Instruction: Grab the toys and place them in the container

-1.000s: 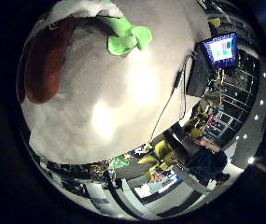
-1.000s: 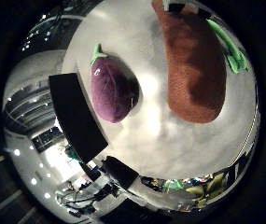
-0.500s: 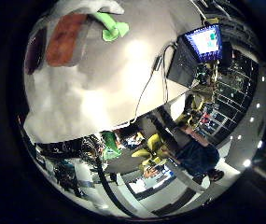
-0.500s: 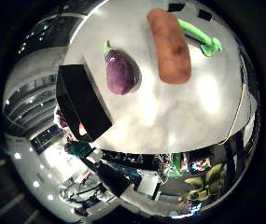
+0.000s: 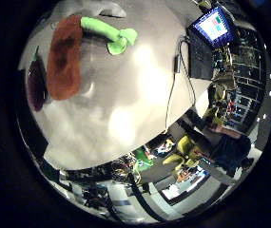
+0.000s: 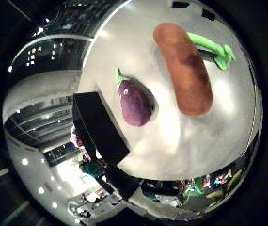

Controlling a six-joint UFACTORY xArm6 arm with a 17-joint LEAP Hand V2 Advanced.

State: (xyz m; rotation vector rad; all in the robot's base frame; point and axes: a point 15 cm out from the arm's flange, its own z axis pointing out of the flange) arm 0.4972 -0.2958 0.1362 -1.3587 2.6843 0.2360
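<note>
A long orange-brown sweet potato toy (image 6: 183,68) with a separate green toy next to it lies on the pale table (image 6: 171,137). A purple eggplant toy (image 6: 135,102) lies beside it, between the sweet potato and a black container (image 6: 101,127) that stands at the table's edge. The right little finger side palm view shows the sweet potato, the green toy and the eggplant (image 5: 35,85) on the same table. My hand is above the table, some way over the toys.
A lit monitor (image 5: 214,26) and a dark box (image 5: 200,59) stand at the table's far edge. Room furniture and green and yellow things (image 5: 187,152) lie beyond the table edge.
Both views have shifted, so the hand has moved. The toys looked larger a second ago, so the palm is now farther from them. The toys lie as before.
</note>
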